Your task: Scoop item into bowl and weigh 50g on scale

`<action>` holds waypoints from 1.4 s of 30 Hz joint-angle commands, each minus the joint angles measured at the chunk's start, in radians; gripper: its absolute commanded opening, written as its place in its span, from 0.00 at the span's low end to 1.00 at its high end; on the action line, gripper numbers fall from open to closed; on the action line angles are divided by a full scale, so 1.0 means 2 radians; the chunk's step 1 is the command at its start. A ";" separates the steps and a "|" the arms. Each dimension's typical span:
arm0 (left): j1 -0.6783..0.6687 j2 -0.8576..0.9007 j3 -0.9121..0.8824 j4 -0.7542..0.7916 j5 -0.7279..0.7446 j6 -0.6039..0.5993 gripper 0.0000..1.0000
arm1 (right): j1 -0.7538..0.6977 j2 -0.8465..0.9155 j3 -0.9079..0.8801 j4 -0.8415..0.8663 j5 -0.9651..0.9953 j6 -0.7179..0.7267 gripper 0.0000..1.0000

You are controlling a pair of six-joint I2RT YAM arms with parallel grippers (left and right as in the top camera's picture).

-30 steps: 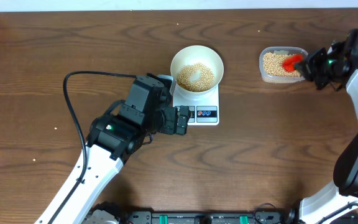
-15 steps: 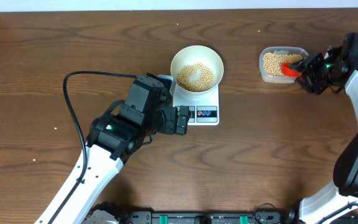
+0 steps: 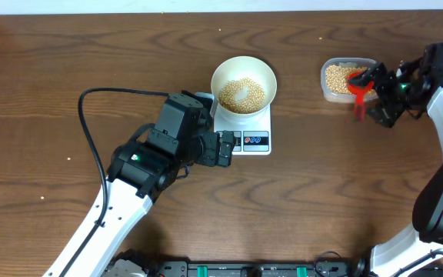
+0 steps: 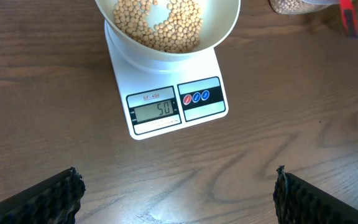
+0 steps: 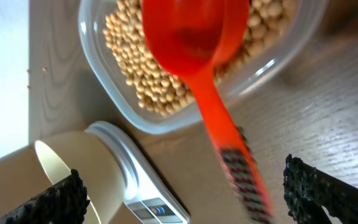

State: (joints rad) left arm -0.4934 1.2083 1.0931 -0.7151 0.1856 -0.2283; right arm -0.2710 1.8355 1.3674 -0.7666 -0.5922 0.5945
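The white bowl (image 3: 217, 75) sits on the white scale (image 3: 252, 142) with tan beans (image 3: 243, 94) in it. In the left wrist view the scale (image 4: 166, 81) shows 50 on its display, under the bowl (image 4: 227, 25) of beans (image 4: 160, 28). My left gripper (image 3: 225, 148) hangs open just left of the scale's display, with bare wood between its fingers (image 4: 179, 196). My right gripper (image 3: 377, 94) is open beside the clear tub (image 3: 331, 94). A red scoop (image 3: 358, 91) has its cup over the tub's beans (image 5: 135, 81). Its blurred handle (image 5: 235, 168) slants loose between the right gripper's (image 5: 185, 199) fingers.
The clear tub (image 5: 95, 68) of beans stands at the far right of the wood table, right of the bowl (image 5: 73, 168) and scale (image 5: 142, 186). A black cable (image 3: 87, 131) loops from the left arm. The table's far edge meets a white wall.
My right gripper has gone from shut on the red scoop to wide open. The scoop's handle has dropped out of the tub toward the table. The left arm has not moved.
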 commanded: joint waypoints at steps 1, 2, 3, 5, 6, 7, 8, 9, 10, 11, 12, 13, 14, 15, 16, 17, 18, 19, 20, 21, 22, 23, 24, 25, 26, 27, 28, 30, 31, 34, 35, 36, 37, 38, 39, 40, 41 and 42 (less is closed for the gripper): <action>0.002 0.001 0.009 -0.002 0.003 0.005 1.00 | -0.003 -0.012 -0.001 -0.013 -0.010 -0.042 0.99; 0.002 0.001 0.009 -0.002 0.003 0.005 1.00 | -0.003 -0.017 -0.001 -0.018 -0.007 -0.049 0.99; 0.002 0.001 0.009 -0.002 0.003 0.005 1.00 | -0.003 -0.023 -0.001 -0.022 -0.003 -0.054 0.99; 0.002 0.001 0.009 -0.002 0.003 0.005 1.00 | -0.005 -0.039 -0.001 -0.031 0.010 -0.063 0.99; 0.002 0.001 0.009 -0.002 0.003 0.005 1.00 | -0.005 -0.049 -0.001 -0.035 0.016 -0.069 0.99; 0.002 0.001 0.009 -0.002 0.003 0.005 1.00 | -0.005 -0.060 -0.001 -0.040 0.023 -0.076 0.99; 0.002 0.001 0.009 -0.002 0.003 0.005 1.00 | -0.005 -0.073 -0.001 -0.044 0.028 -0.084 0.99; 0.002 0.001 0.009 -0.002 0.003 0.005 1.00 | -0.005 -0.087 -0.001 -0.047 0.031 -0.096 0.99; 0.002 0.001 0.009 -0.002 0.003 0.005 0.99 | -0.005 -0.102 -0.001 -0.050 0.031 -0.109 0.99; 0.002 0.001 0.009 -0.002 0.003 0.005 1.00 | -0.005 -0.124 -0.001 -0.057 0.031 -0.129 0.99; 0.002 0.001 0.009 -0.002 0.003 0.005 1.00 | -0.005 -0.137 -0.001 -0.061 0.032 -0.141 0.99; 0.002 0.001 0.009 -0.002 0.003 0.005 1.00 | -0.005 -0.151 -0.001 -0.067 0.032 -0.157 0.99; 0.002 0.001 0.009 -0.002 0.003 0.005 1.00 | -0.004 -0.169 -0.001 -0.074 0.034 -0.173 0.99; 0.002 0.001 0.009 -0.002 0.003 0.005 1.00 | -0.004 -0.186 -0.001 -0.084 0.041 -0.186 0.99; 0.002 0.001 0.009 -0.002 0.003 0.005 0.99 | -0.004 -0.204 -0.001 -0.095 0.050 -0.192 0.99; 0.002 0.001 0.009 -0.002 0.003 0.005 1.00 | -0.004 -0.220 -0.001 -0.106 0.062 -0.194 0.99; 0.002 0.001 0.009 -0.002 0.003 0.005 1.00 | -0.004 -0.235 -0.001 -0.117 0.074 -0.194 0.99; 0.002 0.001 0.009 -0.002 0.003 0.005 1.00 | -0.004 -0.249 -0.001 -0.127 0.081 -0.193 0.99; 0.002 0.001 0.009 -0.002 0.003 0.005 1.00 | -0.004 -0.263 -0.001 -0.138 0.082 -0.193 0.99; 0.002 0.001 0.009 -0.002 0.003 0.005 1.00 | -0.004 -0.277 -0.001 -0.149 0.082 -0.193 0.99; 0.002 0.001 0.009 -0.002 0.003 0.005 1.00 | -0.004 -0.287 -0.001 -0.155 0.083 -0.194 0.99; 0.002 0.001 0.009 -0.002 0.003 0.005 1.00 | -0.005 -0.295 -0.001 -0.157 0.093 -0.200 0.99; 0.002 0.001 0.009 -0.002 0.003 0.005 1.00 | -0.005 -0.303 -0.001 -0.158 0.109 -0.206 0.99; 0.002 0.001 0.009 -0.002 0.003 0.005 1.00 | -0.005 -0.311 -0.001 -0.158 0.123 -0.206 0.99; 0.002 0.001 0.009 -0.002 0.003 0.005 1.00 | -0.005 -0.316 -0.001 -0.158 0.131 -0.206 0.99; 0.002 0.001 0.009 -0.002 0.003 0.005 1.00 | -0.005 -0.320 -0.001 -0.160 0.134 -0.206 0.99; 0.002 0.001 0.009 -0.002 0.003 0.005 0.99 | -0.005 -0.324 -0.001 -0.166 0.134 -0.205 0.99; 0.002 0.001 0.009 -0.002 0.003 0.005 1.00 | -0.005 -0.328 -0.001 -0.177 0.135 -0.205 0.99; 0.002 0.001 0.009 -0.002 0.003 0.005 1.00 | -0.005 -0.329 -0.001 -0.178 0.140 -0.209 0.99; 0.002 0.001 0.009 -0.002 0.003 0.005 1.00 | -0.005 -0.329 -0.001 -0.176 0.143 -0.228 0.99; 0.002 0.001 0.009 -0.002 0.003 0.005 1.00 | -0.005 -0.329 -0.001 -0.176 0.143 -0.230 0.99; 0.002 0.001 0.009 -0.002 0.003 0.005 1.00 | -0.005 -0.329 -0.001 -0.176 0.143 -0.230 0.99; 0.002 0.001 0.009 -0.002 0.003 0.005 1.00 | -0.005 -0.330 -0.001 -0.176 0.142 -0.231 0.99; 0.002 0.001 0.009 -0.002 0.003 0.005 1.00 | -0.005 -0.330 -0.001 -0.176 0.142 -0.231 0.99; 0.002 0.001 0.009 -0.002 0.003 0.005 1.00 | -0.004 -0.330 -0.001 -0.176 0.140 -0.231 0.99; 0.002 0.001 0.009 -0.002 0.003 0.005 1.00 | -0.004 -0.331 -0.001 -0.176 0.134 -0.240 0.99; 0.002 0.001 0.009 -0.002 0.003 0.005 1.00 | -0.004 -0.331 -0.001 -0.176 0.128 -0.248 0.99; 0.002 0.001 0.009 -0.002 0.003 0.005 1.00 | -0.004 -0.332 -0.001 -0.176 0.116 -0.272 0.99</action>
State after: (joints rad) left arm -0.4934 1.2083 1.0931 -0.7151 0.1856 -0.2283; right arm -0.2802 1.1866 1.3640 -1.1179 -0.3222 0.1425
